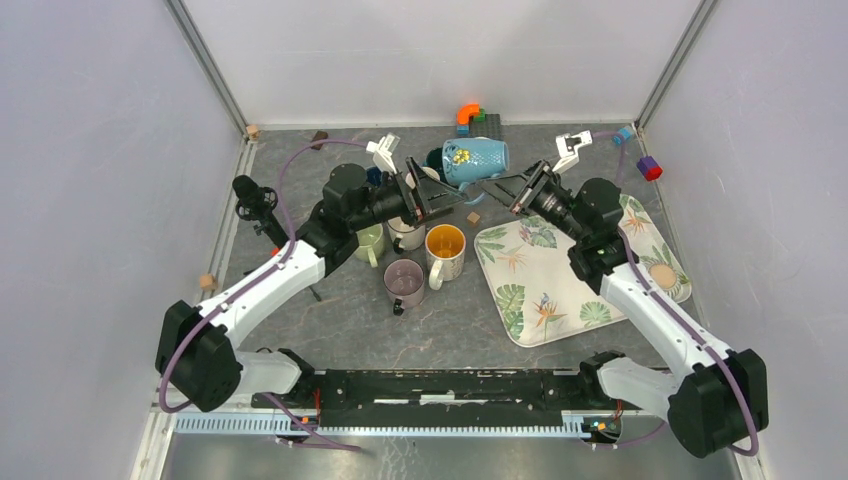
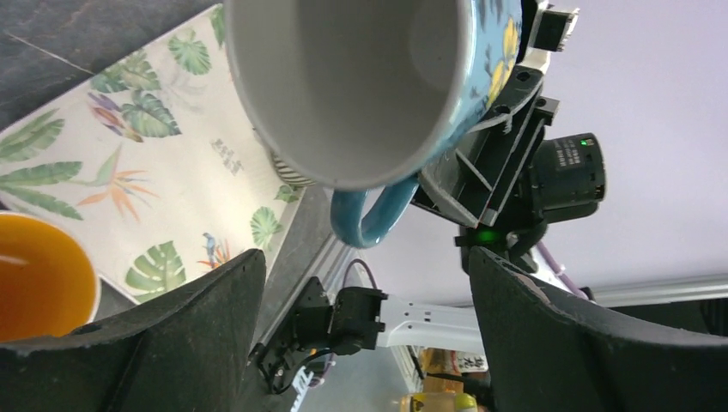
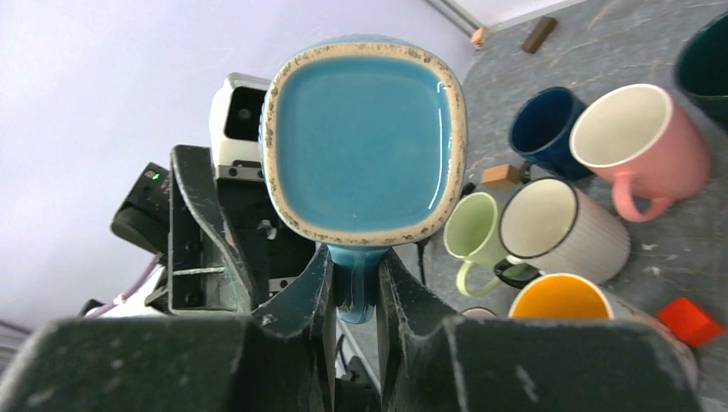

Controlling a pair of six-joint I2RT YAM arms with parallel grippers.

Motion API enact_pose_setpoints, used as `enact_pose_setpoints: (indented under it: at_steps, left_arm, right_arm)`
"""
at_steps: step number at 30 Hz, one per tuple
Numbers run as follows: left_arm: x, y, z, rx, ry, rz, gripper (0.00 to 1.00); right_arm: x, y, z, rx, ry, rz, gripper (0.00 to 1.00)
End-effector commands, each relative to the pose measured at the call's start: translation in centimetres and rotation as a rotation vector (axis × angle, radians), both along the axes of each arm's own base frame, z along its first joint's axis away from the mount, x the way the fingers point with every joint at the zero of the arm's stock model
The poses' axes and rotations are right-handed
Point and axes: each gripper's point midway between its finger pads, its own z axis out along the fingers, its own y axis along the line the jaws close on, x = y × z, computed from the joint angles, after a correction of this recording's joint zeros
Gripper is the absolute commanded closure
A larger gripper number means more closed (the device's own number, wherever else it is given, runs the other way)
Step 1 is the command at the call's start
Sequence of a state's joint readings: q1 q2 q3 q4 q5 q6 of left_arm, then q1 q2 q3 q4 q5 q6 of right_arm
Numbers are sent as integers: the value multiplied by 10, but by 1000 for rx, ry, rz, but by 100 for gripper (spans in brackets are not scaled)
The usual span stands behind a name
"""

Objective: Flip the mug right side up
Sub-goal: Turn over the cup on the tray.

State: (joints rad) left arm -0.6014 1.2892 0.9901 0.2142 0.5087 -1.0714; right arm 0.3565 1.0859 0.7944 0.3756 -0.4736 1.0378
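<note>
A light blue mug [image 1: 475,160] with yellow flowers hangs on its side above the back of the table, between the two arms. My right gripper [image 1: 508,190] is shut on its handle [image 3: 356,287], and the right wrist view looks straight at the mug's glazed base [image 3: 365,137]. My left gripper [image 1: 430,188] is open just left of the mug. The left wrist view faces the mug's white inside [image 2: 360,86], with the handle [image 2: 371,215] hanging below. Both left fingers [image 2: 189,326] stand wide apart and touch nothing.
Below the held mug stand a green mug [image 1: 370,243], a white ribbed mug [image 1: 405,232], an orange-lined mug [image 1: 445,250] and a pink mug [image 1: 404,282]. A leaf-patterned tray [image 1: 560,280] lies to the right. Coloured blocks [image 1: 470,115] sit by the back wall.
</note>
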Motion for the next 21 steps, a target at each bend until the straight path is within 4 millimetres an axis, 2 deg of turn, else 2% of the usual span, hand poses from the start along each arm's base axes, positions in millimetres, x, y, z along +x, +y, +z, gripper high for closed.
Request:
enact_pose_setpoints:
  at_steps: [1, 13, 21]
  left_arm:
    - [-4, -5, 24, -112, -6, -47, 9]
    - [-3, -8, 35, -200, -6, -55, 39]
    - [-3, -7, 35, -228, -4, -50, 57]
  right_arm:
    - [-15, 9, 55, 155, -165, 63, 100]
    - [-26, 28, 58, 230, -158, 143, 100]
    - [-33, 39, 52, 272, -130, 183, 100]
